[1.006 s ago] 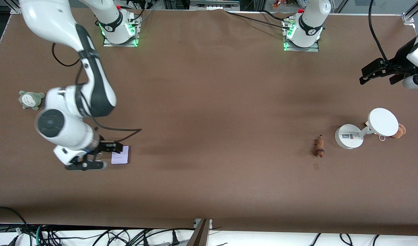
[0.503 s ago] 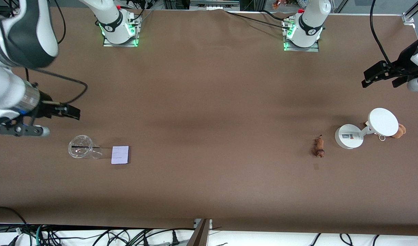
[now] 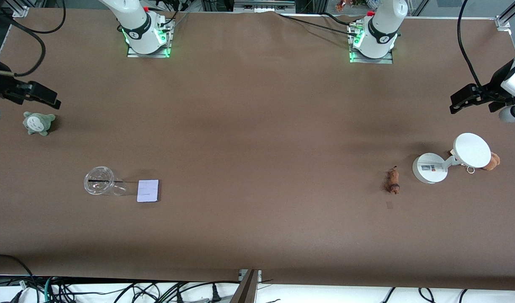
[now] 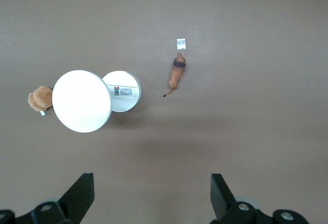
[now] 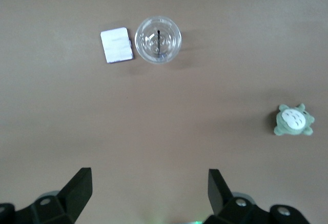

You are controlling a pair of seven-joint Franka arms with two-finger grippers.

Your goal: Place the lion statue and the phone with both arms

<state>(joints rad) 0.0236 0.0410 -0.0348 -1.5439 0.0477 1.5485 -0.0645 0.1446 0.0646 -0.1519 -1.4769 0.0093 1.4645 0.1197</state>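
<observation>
Lion [image 3: 393, 180] and phone [image 3: 148, 190] lie free; left gripper [image 4: 152, 199] and right gripper [image 5: 149, 193] spread, empty (both high at the table ends). Phone lies close to cup [image 3: 100, 181].

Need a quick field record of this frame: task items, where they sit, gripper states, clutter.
phone: flat on table, beside clear cup, toward right arm's end
lion statue: lying on table, beside white disc stand, toward left arm's end
left gripper: open, empty, in the air
right gripper: open, empty, in the air
clutter: grey-green plush; tan plush by the stand
</observation>
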